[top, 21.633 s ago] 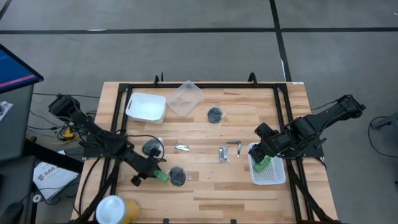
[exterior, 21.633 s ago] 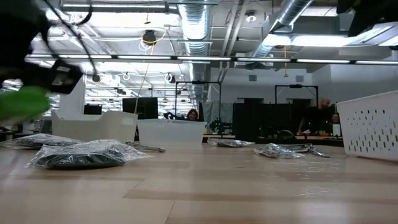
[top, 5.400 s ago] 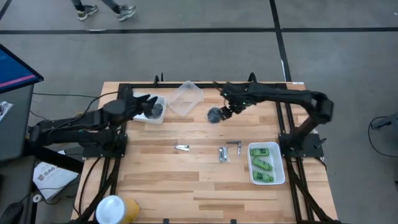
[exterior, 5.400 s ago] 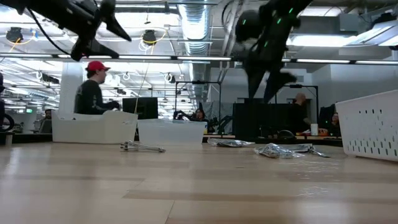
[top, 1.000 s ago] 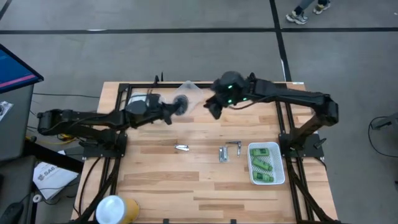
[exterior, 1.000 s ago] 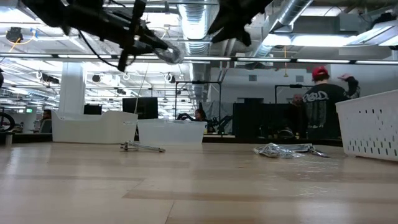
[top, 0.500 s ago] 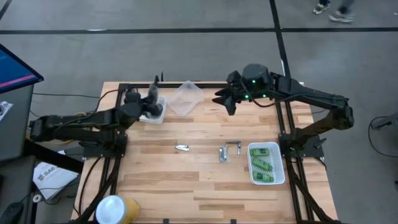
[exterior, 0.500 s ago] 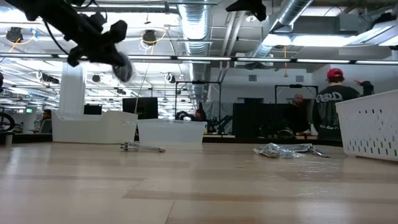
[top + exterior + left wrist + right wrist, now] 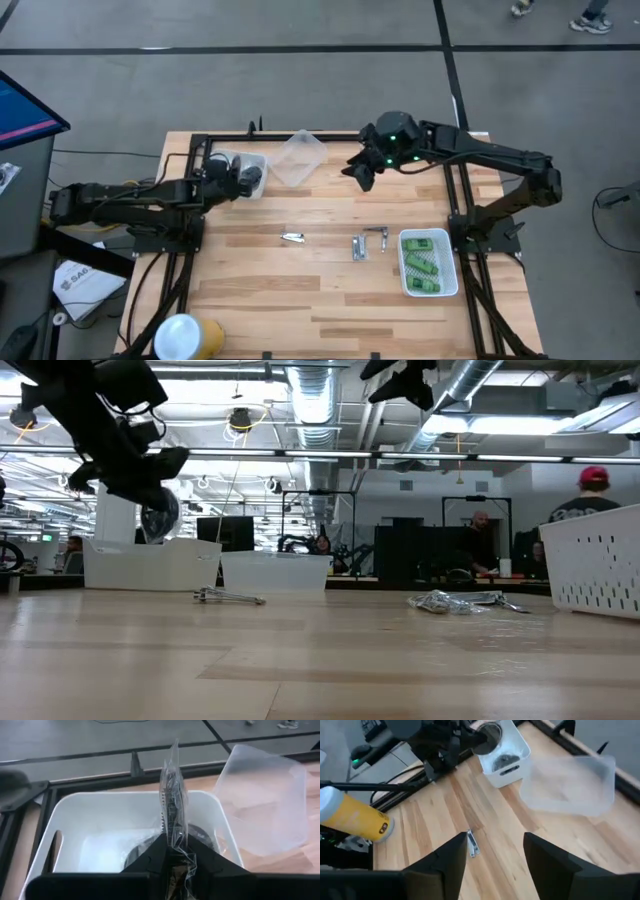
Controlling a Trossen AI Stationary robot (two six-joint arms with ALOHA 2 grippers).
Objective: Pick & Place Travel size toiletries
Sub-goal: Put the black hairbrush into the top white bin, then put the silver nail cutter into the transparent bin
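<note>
My left gripper [image 9: 238,178] is shut on a dark grey round jar in a clear bag [image 9: 250,178], hovering over the white tub [image 9: 212,160] at the far left. In the left wrist view the jar [image 9: 172,815] stands edge-on above the tub [image 9: 75,820], where other bagged jars [image 9: 142,851] lie. My right gripper [image 9: 360,175] is open and holds nothing, raised over the far middle of the table. Green bottles [image 9: 425,262] lie in the white mesh basket [image 9: 403,272]. Silver tools [image 9: 293,237] [image 9: 370,241] lie on the wood. My left gripper pinches the bagged jar between its two fingers [image 9: 150,857], with the bag's crumpled edge [image 9: 175,862] caught between them. The flat jar sticks out past the fingertips on edge. In the low view it hangs below the gripper [image 9: 158,515], lifted clear of the tub.
A clear plastic tub [image 9: 300,157] lies tilted beside the white tub, between the two grippers. A yellow bottle with a white cap [image 9: 185,338] lies at the near left edge. Black frame rails [image 9: 330,138] run along the table's far side. People show in the room beyond.
My left gripper has carried the bagged jar from beside the clear tub toward the table's left, to above the white tub, and has come lower. My right gripper has drawn back a little toward the right, still open.
</note>
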